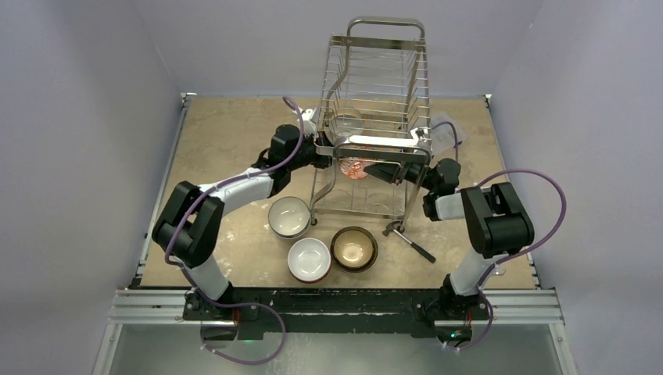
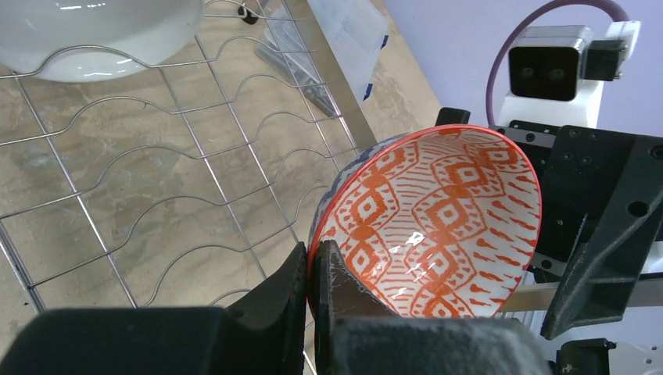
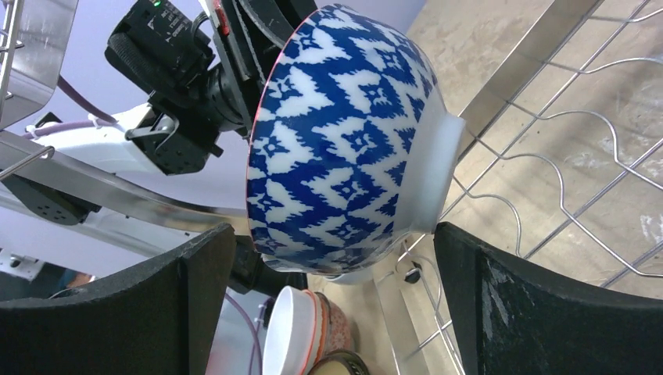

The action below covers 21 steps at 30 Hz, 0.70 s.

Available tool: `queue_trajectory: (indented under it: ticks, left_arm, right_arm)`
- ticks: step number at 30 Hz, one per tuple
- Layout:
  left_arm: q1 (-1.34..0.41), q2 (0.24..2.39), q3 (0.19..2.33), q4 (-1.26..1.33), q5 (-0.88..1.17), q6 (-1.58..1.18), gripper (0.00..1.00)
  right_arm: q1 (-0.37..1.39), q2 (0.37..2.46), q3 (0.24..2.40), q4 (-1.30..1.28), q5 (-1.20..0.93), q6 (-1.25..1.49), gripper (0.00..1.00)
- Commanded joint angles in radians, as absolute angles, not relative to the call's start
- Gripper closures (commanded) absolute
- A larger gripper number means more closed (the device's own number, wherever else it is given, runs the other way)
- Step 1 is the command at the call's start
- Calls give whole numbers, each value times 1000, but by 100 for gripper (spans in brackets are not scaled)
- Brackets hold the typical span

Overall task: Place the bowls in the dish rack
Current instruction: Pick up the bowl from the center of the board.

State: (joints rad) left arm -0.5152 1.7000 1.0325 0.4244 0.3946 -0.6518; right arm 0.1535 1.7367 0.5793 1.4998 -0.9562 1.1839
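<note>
Nearest to the left wrist camera were the two dark fingers of the left pincer (image 2: 313, 264), pressed together on the rim of the patterned bowl (image 2: 438, 226), one finger inside and one outside. This bowl was orange-red and white inside and blue and white outside. It hung tilted on its side, in the air, at the middle of the overhead view, under the front handle of the dish rack (image 1: 375, 78) and between its thin front legs.

I think the grip on the rim only was chosen so that the body of the bowl stayed free. The right pincer (image 3: 335, 233) was spread wide, with one finger on each side of the bowl and close to it. Whether they touched it I could not tell. Probably it waited to take or to steady the bowl before it went between the wires.

At the upper left of the left wrist view a pale bowl (image 2: 94, 31) rested on the rack wires. Lower in the overhead view, a larger bowl (image 1: 289, 217), a white bowl (image 1: 309, 259) and a dark brown bowl (image 1: 354, 248) stood upright and near each other on the table (image 1: 227, 133), not yet loaded.

The table had a mottled tan surface. Plain pale lilac walls (image 1: 78, 117) closed it on three sides.
</note>
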Motion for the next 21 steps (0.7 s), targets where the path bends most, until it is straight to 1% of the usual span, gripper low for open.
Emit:
queue_trajectory:
  ticks: [1, 6, 11, 15, 21]
  left_arm:
    - [-530, 1702, 1093, 458, 397, -625, 100]
    - [-545, 1700, 1100, 456, 413, -611, 100]
    - [-548, 1698, 1104, 459, 428, -608, 100]
    - [-547, 1696, 1106, 459, 431, -607, 100]
    - [-547, 1696, 1120, 433, 427, -591, 100]
  right_arm:
    - [163, 1654, 613, 1493, -901, 1097, 1]
    - [173, 1607, 640, 1278, -835, 978, 1]
    - [181, 1585, 664, 1181, -806, 928, 1]
    - [194, 1583, 681, 1165, -824, 925, 2]
    - [204, 1567, 662, 1250, -883, 983, 9]
